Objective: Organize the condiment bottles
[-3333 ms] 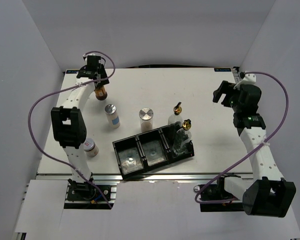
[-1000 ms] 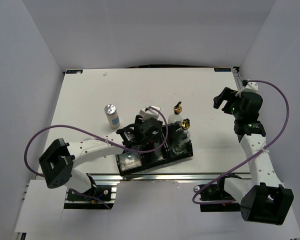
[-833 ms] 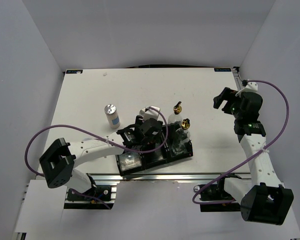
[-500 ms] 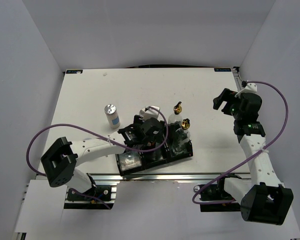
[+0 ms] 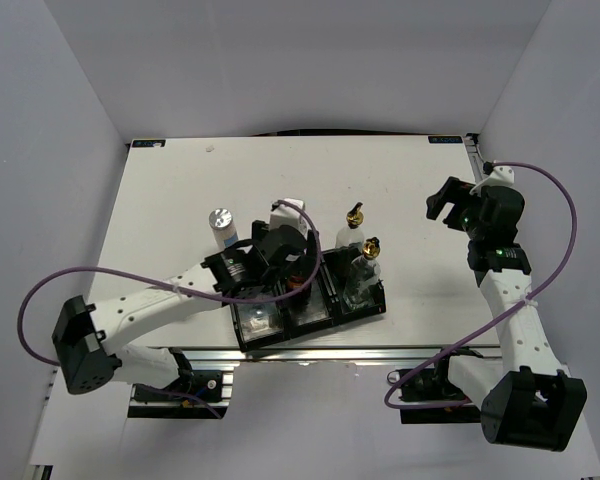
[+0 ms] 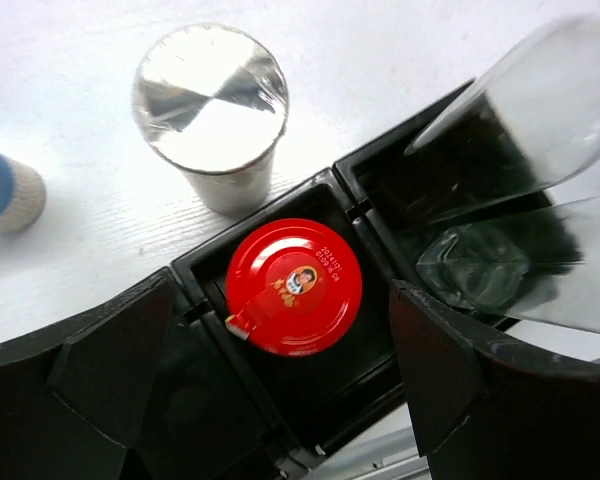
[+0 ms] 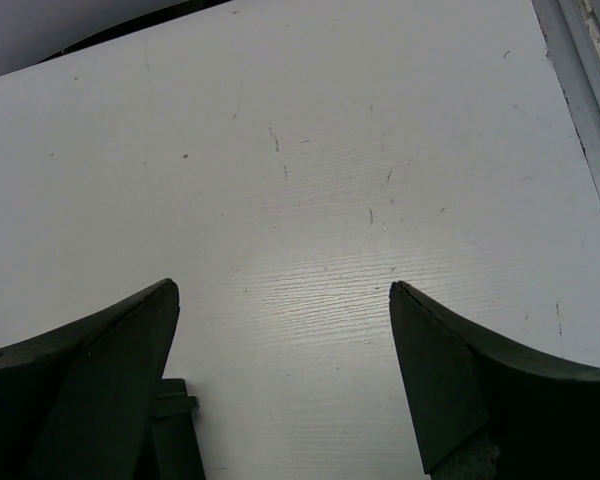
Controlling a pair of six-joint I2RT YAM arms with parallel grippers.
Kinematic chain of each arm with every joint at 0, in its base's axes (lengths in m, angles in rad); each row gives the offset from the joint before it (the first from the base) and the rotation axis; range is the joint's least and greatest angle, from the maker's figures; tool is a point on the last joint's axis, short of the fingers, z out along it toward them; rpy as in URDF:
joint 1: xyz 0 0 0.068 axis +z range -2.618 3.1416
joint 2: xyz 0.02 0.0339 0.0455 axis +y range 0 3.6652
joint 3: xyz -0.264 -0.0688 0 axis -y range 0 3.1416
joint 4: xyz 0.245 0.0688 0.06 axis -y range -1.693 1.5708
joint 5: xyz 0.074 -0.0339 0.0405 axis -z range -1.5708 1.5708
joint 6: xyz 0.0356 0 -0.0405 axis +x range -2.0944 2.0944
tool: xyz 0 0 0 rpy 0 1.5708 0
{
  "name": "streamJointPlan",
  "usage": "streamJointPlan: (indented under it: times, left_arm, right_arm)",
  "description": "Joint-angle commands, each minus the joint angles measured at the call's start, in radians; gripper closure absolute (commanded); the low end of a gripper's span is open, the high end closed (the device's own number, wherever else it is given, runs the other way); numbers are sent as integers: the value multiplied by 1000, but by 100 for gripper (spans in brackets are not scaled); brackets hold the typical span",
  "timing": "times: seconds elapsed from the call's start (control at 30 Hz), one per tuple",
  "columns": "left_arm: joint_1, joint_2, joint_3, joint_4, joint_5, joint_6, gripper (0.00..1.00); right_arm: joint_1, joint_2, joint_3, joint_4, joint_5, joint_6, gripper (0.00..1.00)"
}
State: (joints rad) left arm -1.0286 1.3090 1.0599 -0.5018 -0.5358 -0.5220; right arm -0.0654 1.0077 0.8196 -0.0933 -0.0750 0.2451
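Note:
My left gripper (image 6: 280,295) stands open above the black tray (image 5: 322,326), one finger on each side of the red-lidded jar (image 6: 298,287). The jar stands free in the tray's middle compartment. A clear glass bottle (image 6: 525,130) with a gold pourer (image 5: 371,246) stands in the right compartment. The second gold-topped bottle (image 5: 354,216) stands in the same compartment. One silver-lidded shaker (image 6: 211,102) sits on the table against the tray's far wall, hidden under my left wrist in the top view. Another shaker (image 5: 221,226) stands further left. My right gripper (image 7: 282,287) is open over bare table.
The left arm (image 5: 160,295) stretches across the front left of the table to the tray. The right arm (image 5: 495,240) is held up near the table's right edge (image 5: 472,160). White walls close in the table on both sides and at the back.
My left gripper has opened and let go of the red-lidded jar in the middle compartment, then drawn up and a little left. The right arm has stayed put.

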Motion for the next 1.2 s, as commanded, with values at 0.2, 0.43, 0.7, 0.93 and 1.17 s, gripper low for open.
streamJointPlan:
  times: [0.2,0.43,0.7,0.93,1.17]
  left_arm:
    - [105,-67,155,-265,-184,-188,2]
    - [424,-23,118,-342,-18,-266,2]
    - [657,-144,-50,-469,22,-366,2]
    - [943,-235,-199,-514,114,-323,2]
    - [1007,-222,-264,-446,126,-299,2]
  right_arm:
    - [-4,2,6,36,-60,-15,11]
    - [-4,2,0,38,-57,-17,11]
    - [-4,25,9,40,-62,-18,11]
    - [-5,34,12,26,1,-26,11]
    - [-5,42,12,24,-8,-26,10]
